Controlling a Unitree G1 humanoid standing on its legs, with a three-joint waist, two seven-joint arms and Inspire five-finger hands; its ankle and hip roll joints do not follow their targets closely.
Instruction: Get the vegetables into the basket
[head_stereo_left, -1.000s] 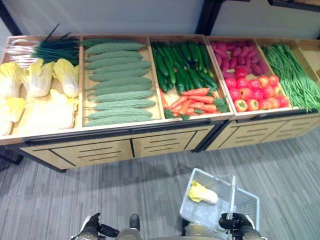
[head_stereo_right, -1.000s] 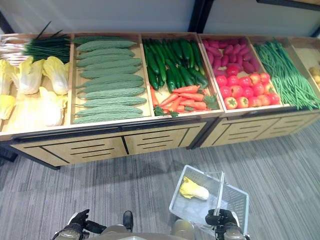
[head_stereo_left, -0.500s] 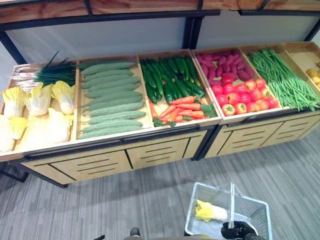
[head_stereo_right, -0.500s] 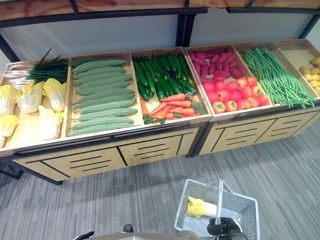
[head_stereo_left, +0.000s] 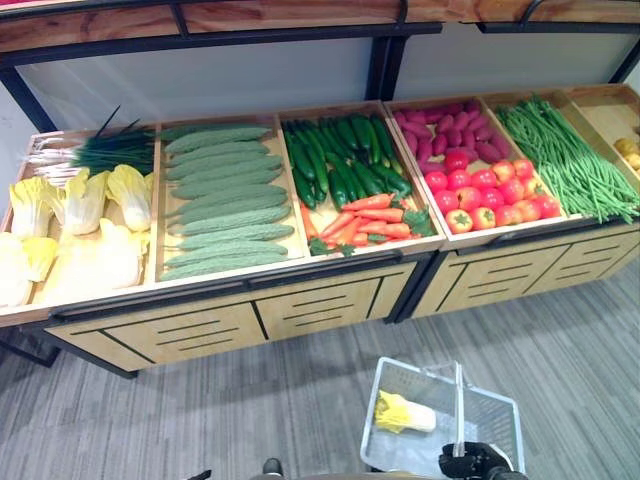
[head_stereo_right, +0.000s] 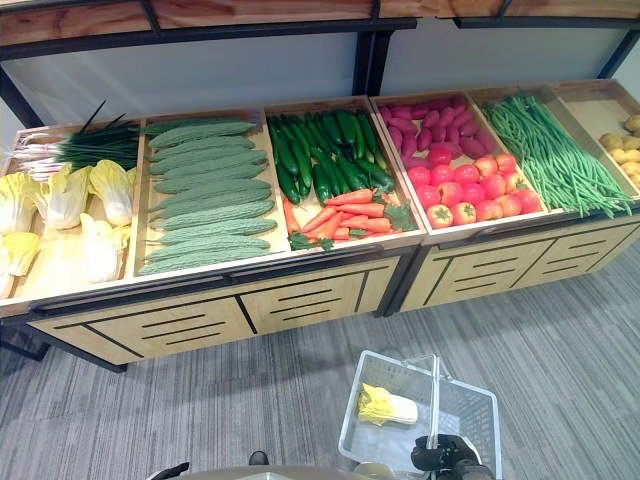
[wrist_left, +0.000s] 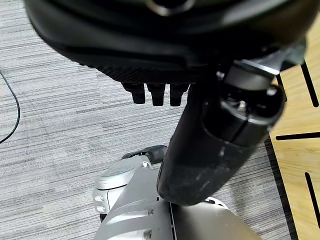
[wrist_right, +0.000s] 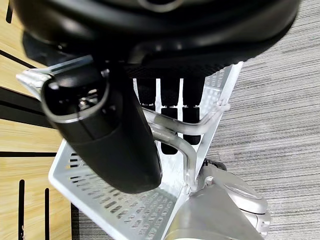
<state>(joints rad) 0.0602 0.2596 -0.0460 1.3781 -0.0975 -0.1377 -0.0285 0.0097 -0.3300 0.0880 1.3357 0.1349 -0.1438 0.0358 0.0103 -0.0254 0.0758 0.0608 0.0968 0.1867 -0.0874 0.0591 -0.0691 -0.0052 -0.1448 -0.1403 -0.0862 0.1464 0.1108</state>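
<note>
My right hand (wrist_right: 165, 125) curls round the thin plastic handle of the pale plastic basket (head_stereo_left: 492, 412) and holds it low by my right side. One yellow-green cabbage (head_stereo_left: 404, 413) lies in the basket already. The other vegetables are up ahead of me on the long wooden stand (head_stereo_left: 300, 300), well apart from both hands. The long bumpy green gourds (head_stereo_left: 225, 195) lie sideways across their tray. My left hand (wrist_left: 157, 92) is free, down by the grey floor, fingers loose and holding nothing, so I think it should do the picking.

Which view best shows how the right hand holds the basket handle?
The right wrist view: the right hand has its fingers curled round the basket handle. Both eye views show the hand small at the lower edge, with the basket seen from above.
</note>
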